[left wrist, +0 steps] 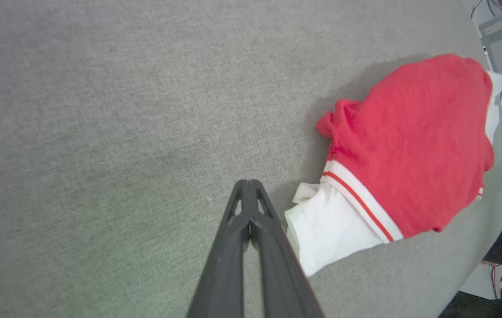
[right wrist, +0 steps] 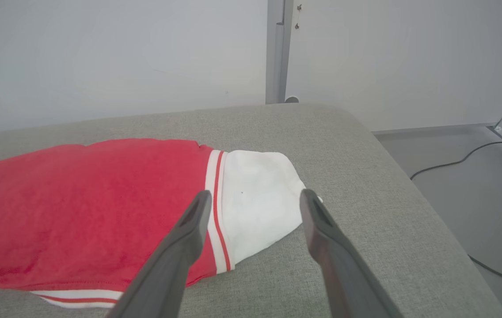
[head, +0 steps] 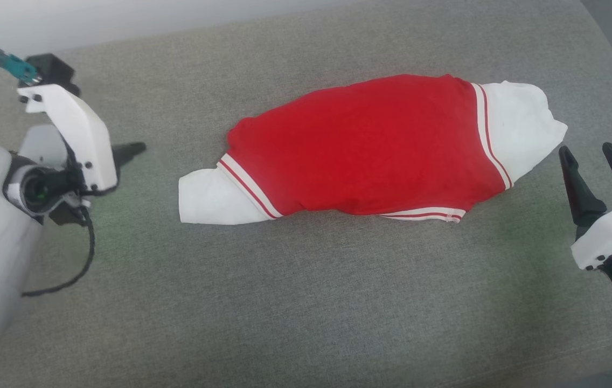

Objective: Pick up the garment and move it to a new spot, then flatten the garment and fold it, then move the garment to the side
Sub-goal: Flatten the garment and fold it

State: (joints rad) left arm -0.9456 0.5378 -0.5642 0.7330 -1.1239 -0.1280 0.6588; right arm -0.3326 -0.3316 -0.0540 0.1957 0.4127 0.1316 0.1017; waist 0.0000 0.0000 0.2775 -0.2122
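Currently shut tight and empty at the left end effector (head: 131, 148), just beside one white sleeve of the garment (head: 365, 145); spread wide at the right end effector (head: 586, 153), near the other sleeve. Lies bunched on the table (head: 284, 302). Likely light, limp, grippy; best pinched at sleeve hems.

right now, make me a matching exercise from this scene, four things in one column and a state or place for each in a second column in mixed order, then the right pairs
Column one
1. left gripper
2. right gripper
3. garment
4. grey table top

Column two
a. fingers spread apart, pointing at a white sleeve end
b. red with white ends, lying loose, held by nothing
c. fingers shut together with nothing between them
d. lies under everything else

Pairs: 1-c, 2-a, 3-b, 4-d
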